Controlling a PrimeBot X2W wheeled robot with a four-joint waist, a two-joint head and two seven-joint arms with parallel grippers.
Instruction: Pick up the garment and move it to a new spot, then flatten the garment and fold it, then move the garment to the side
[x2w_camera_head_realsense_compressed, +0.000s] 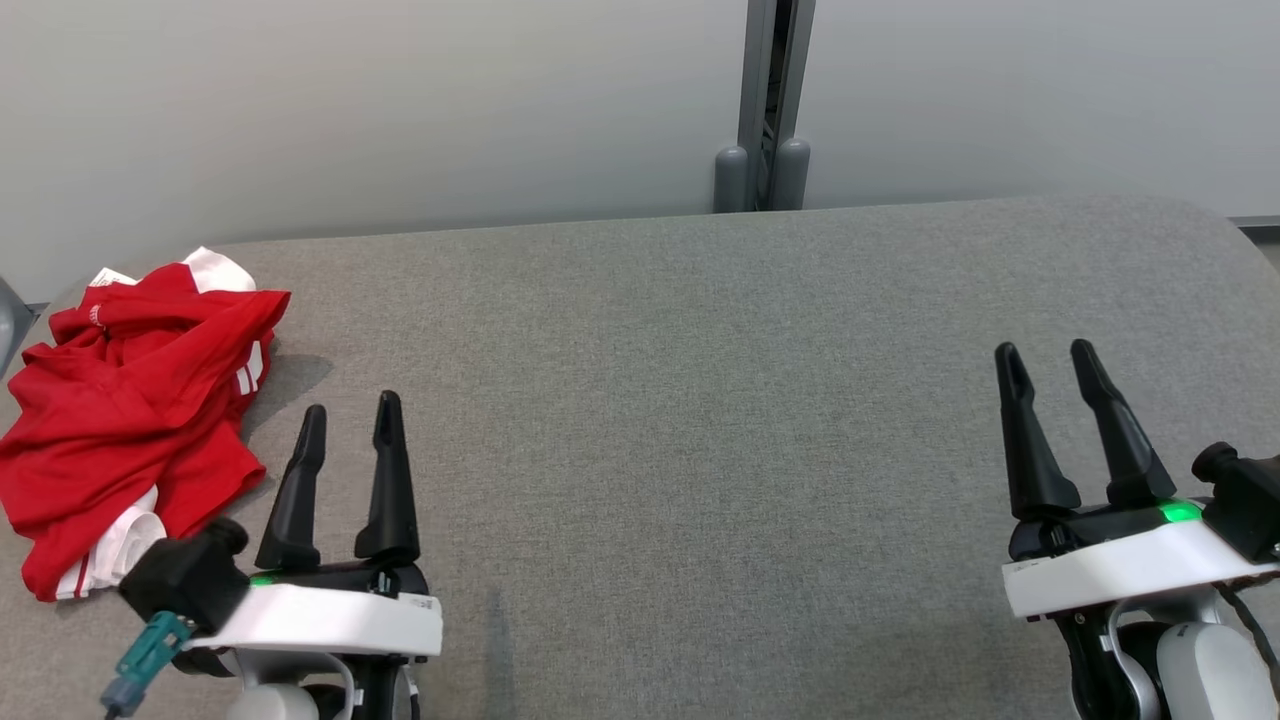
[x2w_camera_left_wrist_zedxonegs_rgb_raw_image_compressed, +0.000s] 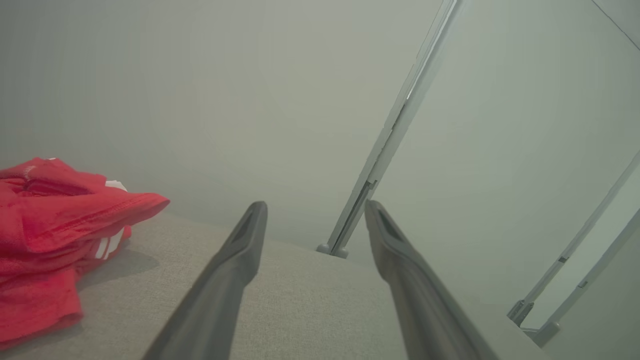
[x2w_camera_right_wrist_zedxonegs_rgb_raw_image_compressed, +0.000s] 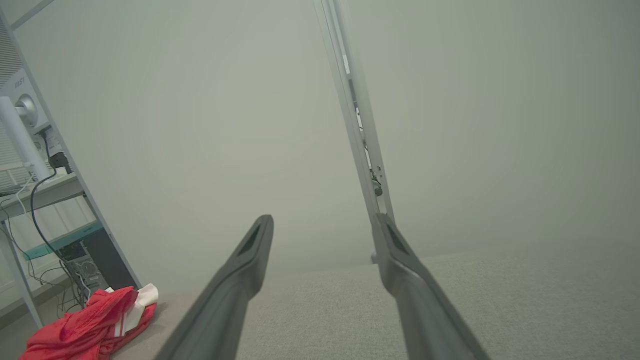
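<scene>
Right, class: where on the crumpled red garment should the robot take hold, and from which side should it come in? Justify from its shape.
Probably the raised red flap at the far right edge of the garment: it juts out clear of the grey surface, shadow beneath. Come in from the right with the open left pincer, which sits nearest.

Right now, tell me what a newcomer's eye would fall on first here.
The crumpled red garment with white trim, heaped at the left edge of the grey table. The left gripper stands open just beside it, not touching; the right gripper, also open, sits far right.
</scene>
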